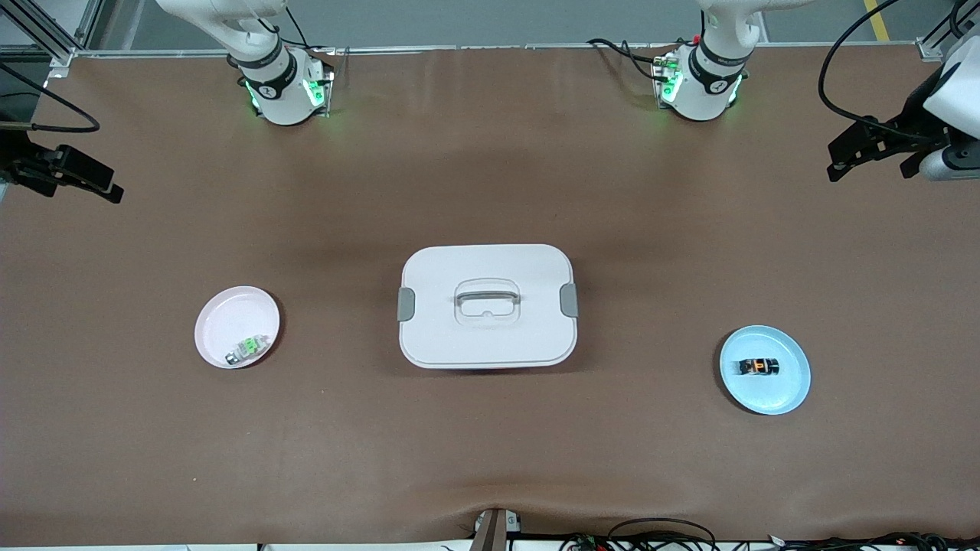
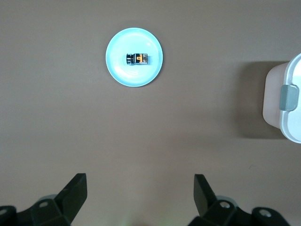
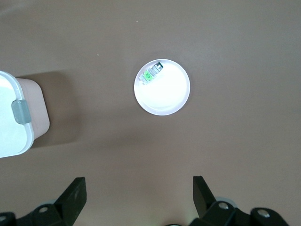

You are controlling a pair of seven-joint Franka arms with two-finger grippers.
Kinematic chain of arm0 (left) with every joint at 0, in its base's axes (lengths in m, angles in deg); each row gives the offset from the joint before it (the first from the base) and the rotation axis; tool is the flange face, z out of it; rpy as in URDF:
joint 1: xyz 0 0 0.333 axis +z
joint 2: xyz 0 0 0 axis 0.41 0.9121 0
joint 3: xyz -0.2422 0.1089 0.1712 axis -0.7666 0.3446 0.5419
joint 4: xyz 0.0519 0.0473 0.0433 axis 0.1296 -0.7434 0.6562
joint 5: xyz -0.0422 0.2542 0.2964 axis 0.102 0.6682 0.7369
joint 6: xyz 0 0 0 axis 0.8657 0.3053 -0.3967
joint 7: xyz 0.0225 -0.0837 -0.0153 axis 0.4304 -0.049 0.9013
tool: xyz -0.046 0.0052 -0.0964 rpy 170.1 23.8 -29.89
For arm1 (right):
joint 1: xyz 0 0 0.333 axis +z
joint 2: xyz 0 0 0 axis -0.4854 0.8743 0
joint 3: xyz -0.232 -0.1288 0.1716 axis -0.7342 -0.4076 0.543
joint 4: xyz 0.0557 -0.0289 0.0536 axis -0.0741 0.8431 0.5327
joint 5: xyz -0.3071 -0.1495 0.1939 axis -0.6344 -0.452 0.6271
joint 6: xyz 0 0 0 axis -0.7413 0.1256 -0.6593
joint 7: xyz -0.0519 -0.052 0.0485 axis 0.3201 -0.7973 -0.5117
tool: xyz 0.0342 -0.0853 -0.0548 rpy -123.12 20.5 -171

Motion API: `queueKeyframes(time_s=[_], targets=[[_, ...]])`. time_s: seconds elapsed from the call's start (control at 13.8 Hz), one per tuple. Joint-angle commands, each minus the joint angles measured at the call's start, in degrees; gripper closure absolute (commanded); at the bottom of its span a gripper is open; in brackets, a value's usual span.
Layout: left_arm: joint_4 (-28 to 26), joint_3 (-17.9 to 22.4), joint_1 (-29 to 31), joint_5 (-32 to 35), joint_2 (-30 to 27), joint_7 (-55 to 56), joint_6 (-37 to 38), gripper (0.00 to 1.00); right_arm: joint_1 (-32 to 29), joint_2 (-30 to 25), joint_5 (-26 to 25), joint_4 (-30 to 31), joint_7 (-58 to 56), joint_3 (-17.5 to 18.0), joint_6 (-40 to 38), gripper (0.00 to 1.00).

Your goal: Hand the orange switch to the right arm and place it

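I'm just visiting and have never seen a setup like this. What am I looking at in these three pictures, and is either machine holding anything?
Two white robot arms stand at a brown table. The big picture looks down from across the table; the other two come from cameras on each arm's wrist, aimed at the table.

Each arm ends in a black two-finger end effector. The left end effector hangs open over the table's left-arm end; the right end effector hangs open over the other end. Neither holds anything.

On the table, a closed white box sits in the middle. Toward the left arm's end, a blue plate holds the tiny orange switch. Toward the right arm's end, a pink plate holds a small green-and-silver part.
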Motion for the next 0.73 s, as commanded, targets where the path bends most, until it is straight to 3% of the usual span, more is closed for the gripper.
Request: queueKeyframes(time_s=[0.0,0.36,0.65], targets=[[2.0,-0.4,0.3,0.2,1.3,-0.2,1.3,0.00,0.2,-0.3,-0.8,-0.1,-0.7,0.1,0.1,0.00],[2.6,0.7,0.9,0.0,2.2,-3.7,1.1,0.00,0.2,-0.3,-1.0,-0.2,-0.8,0.1,0.8,0.00],[4.3,1.6,1.4,0.4,8.8,-3.8,0.7,0.00,0.2,-0.3,-1.0,-0.2,-0.8,0.1,1.6,0.00]])
